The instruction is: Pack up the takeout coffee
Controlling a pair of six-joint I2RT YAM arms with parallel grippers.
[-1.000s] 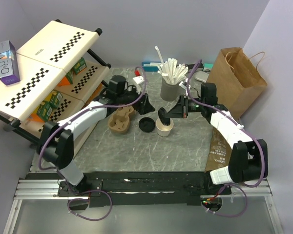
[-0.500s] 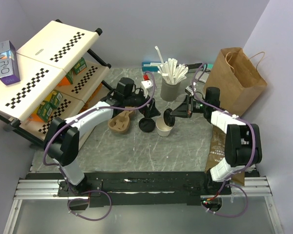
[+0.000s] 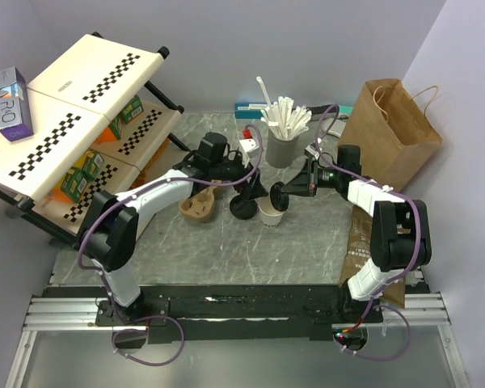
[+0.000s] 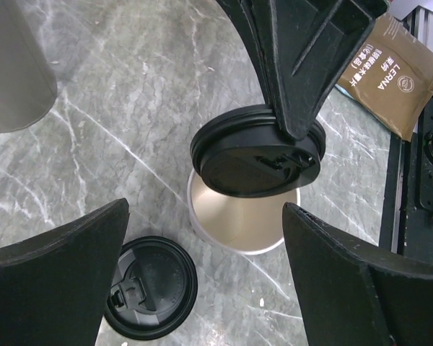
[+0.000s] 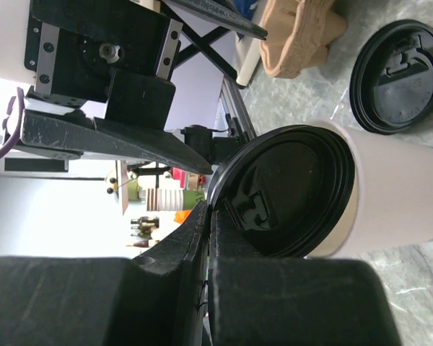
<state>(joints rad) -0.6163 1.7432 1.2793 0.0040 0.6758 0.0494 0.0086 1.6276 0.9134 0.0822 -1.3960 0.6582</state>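
Note:
The takeout coffee's white paper cup (image 3: pixel 272 215) stands open in the middle of the table, its tan inside (image 4: pixel 239 225) showing. My right gripper (image 3: pixel 286 191) is shut on the rim of a black lid (image 3: pixel 278 196), holding it tilted over the cup's mouth. In the right wrist view the lid (image 5: pixel 292 194) leans against the cup (image 5: pixel 400 191), with the right gripper (image 5: pixel 213 216) pinching its edge. My left gripper (image 3: pixel 255 191) is open just left of the cup. In its own view the left gripper (image 4: pixel 206 238) straddles the cup and a second black lid (image 4: pixel 150 288) lying flat on the table.
A brown pulp cup carrier (image 3: pixel 200 204) lies left of the second lid (image 3: pixel 242 208). A dark grey cup of white sticks (image 3: pixel 281 145) stands behind. A brown paper bag (image 3: pixel 392 129) is at the back right, a brown coffee packet (image 3: pixel 364 242) lies right, and a checkered shelf rack (image 3: pixel 81 121) stands left.
My left gripper has swung right toward the cup and opened a little wider. The right gripper has shifted the lid slightly right, still over the cup.

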